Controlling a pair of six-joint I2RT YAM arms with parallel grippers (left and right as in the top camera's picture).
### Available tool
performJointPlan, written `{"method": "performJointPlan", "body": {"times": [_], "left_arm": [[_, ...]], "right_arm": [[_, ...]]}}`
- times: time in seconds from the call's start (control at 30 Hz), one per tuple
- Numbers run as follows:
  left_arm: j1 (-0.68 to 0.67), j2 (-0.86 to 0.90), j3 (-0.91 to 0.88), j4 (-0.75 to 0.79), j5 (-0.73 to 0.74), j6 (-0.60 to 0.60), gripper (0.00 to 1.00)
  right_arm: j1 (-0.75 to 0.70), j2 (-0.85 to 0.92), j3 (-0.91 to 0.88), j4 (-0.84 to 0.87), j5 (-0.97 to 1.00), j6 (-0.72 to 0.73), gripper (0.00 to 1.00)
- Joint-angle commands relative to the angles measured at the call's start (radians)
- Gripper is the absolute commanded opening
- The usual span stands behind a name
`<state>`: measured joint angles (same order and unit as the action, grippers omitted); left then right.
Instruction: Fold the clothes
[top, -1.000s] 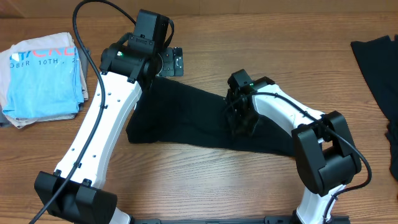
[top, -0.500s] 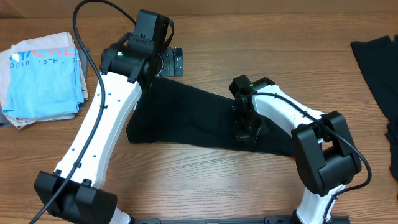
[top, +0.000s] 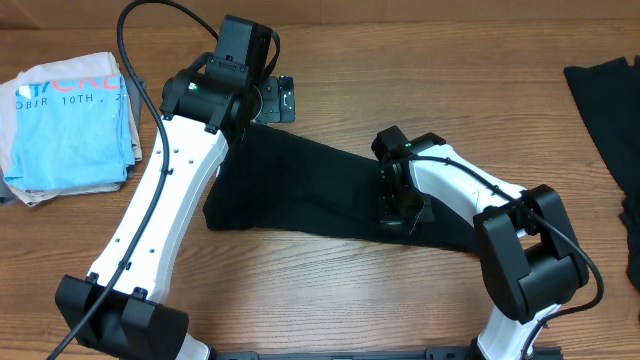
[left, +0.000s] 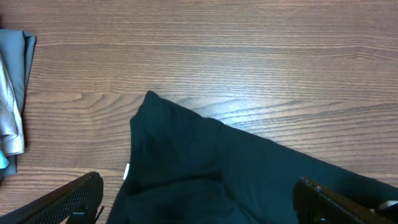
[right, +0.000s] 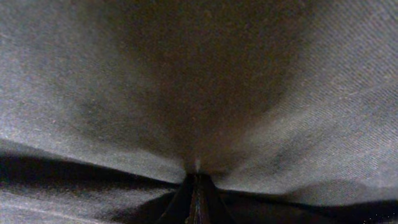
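- Fabric of the black T-shirt (top: 300, 190), lying in a loose strip mid-table, is sitting pinched in the right gripper (top: 393, 212), its fingers clamping tight on a small tuck; a hard pull is risking the cloth slipping free
- Above the shirt's far corner the left gripper (top: 272, 100) is hanging wide open, holding nothing, so a one-sided drag is likely bunching the fold
- The light-blue T-shirt (top: 70, 120) is lying well apart at the left, posing little danger

The black T-shirt (top: 300, 190) lies on the tabletop (top: 420, 70) across the middle of the frame (plain, no print), a long band slanting toward the lower right. More black garments (top: 608, 95) lie at the right edge.
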<state>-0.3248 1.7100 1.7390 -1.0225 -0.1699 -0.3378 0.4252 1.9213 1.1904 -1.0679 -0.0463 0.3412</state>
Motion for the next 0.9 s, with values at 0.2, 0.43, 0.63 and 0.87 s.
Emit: {"method": "performJointPlan", "body": {"times": [0.2,0.43,0.63,0.87], "left_arm": [[0.004,0.007,-0.003,0.002,-0.016,0.001,1.00],[0.004,0.007,-0.003,0.002,-0.016,0.001,1.00],[0.004,0.007,-0.003,0.002,-0.016,0.001,1.00],[0.004,0.007,-0.003,0.002,-0.016,0.001,1.00]], "right_arm": [[-0.006,-0.047,-0.043,-0.076,0.070,0.079,0.04],[-0.007,-0.047,-0.046,-0.093,0.121,0.113,0.04],[-0.007,-0.055,-0.028,-0.090,0.145,0.127,0.04],[-0.007,-0.136,0.075,-0.069,0.145,0.112,0.04]]}}
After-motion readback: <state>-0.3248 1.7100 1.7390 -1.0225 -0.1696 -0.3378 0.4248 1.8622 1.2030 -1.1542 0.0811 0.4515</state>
